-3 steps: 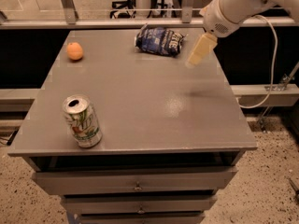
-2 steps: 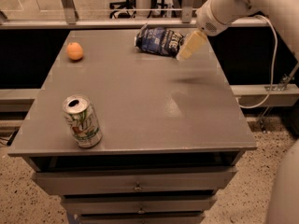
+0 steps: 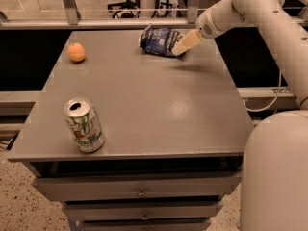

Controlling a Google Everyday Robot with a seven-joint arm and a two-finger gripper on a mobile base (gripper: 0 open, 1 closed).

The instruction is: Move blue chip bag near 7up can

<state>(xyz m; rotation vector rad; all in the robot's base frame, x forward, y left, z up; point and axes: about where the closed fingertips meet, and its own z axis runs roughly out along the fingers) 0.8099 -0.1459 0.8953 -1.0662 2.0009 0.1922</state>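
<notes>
The blue chip bag (image 3: 159, 41) lies crinkled at the far edge of the grey table (image 3: 144, 95), right of centre. The 7up can (image 3: 83, 124) stands upright near the table's front left corner, white and green with an open silver top. My gripper (image 3: 183, 44) hangs from the white arm coming in from the upper right. Its pale tips are at the bag's right end, overlapping its edge in the view. The bag and the can are far apart, on opposite sides of the table.
A small orange fruit (image 3: 76, 52) sits at the far left of the table. The table has drawers (image 3: 139, 192) below its front edge. Part of my white arm (image 3: 276, 172) fills the lower right. A metal rail (image 3: 96, 24) runs behind the table.
My gripper has moved left and toward the far edge, from above the table's right side to the right end of the chip bag. The bag, can and fruit have not moved.
</notes>
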